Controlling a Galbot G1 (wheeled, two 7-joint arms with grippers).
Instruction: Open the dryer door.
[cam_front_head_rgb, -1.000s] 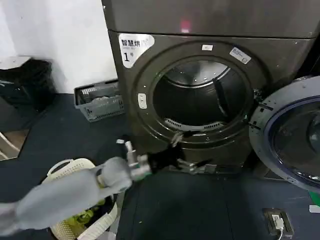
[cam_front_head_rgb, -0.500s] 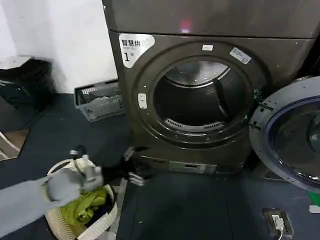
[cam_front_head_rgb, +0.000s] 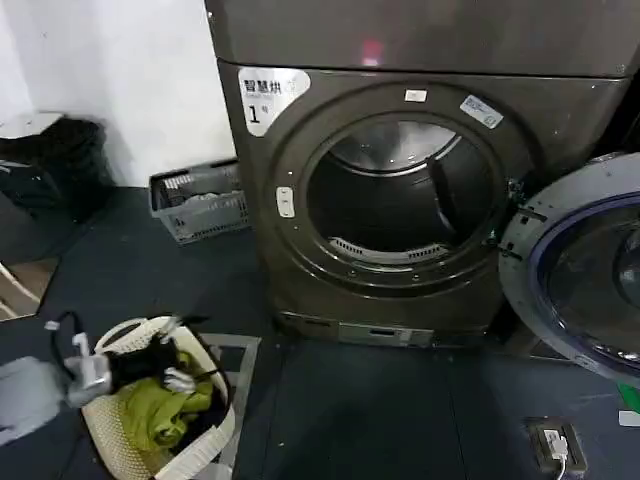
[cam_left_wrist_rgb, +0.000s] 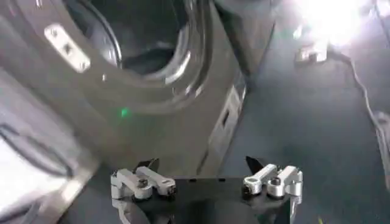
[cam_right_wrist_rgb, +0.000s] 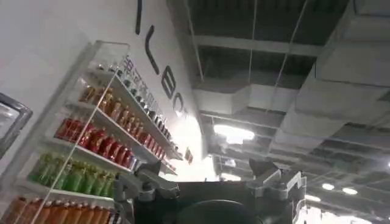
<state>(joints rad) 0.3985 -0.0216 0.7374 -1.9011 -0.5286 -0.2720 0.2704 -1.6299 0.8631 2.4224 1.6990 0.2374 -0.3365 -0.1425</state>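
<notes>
Dark grey floor (cam_front_head_rgb: 380, 410) is seen spread before the machine, with a white wall (cam_front_head_rgb: 130, 70) at the far left. Nearest on the left, a cream woven laundry basket (cam_front_head_rgb: 110, 440) holding green and dark cloth (cam_front_head_rgb: 165, 410) is seen on the floor, and the left claw (cam_front_head_rgb: 172, 352) is seen above it at the end of a grey arm entering from the left edge. In the left wrist view the left claw (cam_left_wrist_rgb: 206, 173) is shown spread wide, its dark fingertips (cam_left_wrist_rgb: 148, 165) well apart with nothing between them, pointed at the lower front of the machine. At the near right, a small dark device with a white cable (cam_front_head_rgb: 556, 441) is seen lying on the floor.

Farther off, a large dark grey front-loading dryer (cam_front_head_rgb: 390, 290) is seen, its round drum opening (cam_front_head_rgb: 405, 195) uncovered and a white label marked 1 (cam_front_head_rgb: 268, 95) fixed at its upper left corner. The dryer door (cam_front_head_rgb: 585, 275), a big round porthole with a pale grey inner side and a dark ring around tinted glass, is seen swung fully open to the right of the opening, hinged at that side and cut by the right edge. A grey plastic crate (cam_front_head_rgb: 198, 203) is seen on the floor at the far left, beside the wall.

The right claw (cam_right_wrist_rgb: 210, 182) is seen in its wrist view raised toward a ceiling and shelves of bottles (cam_right_wrist_rgb: 91, 146), its fingers spread and empty.
</notes>
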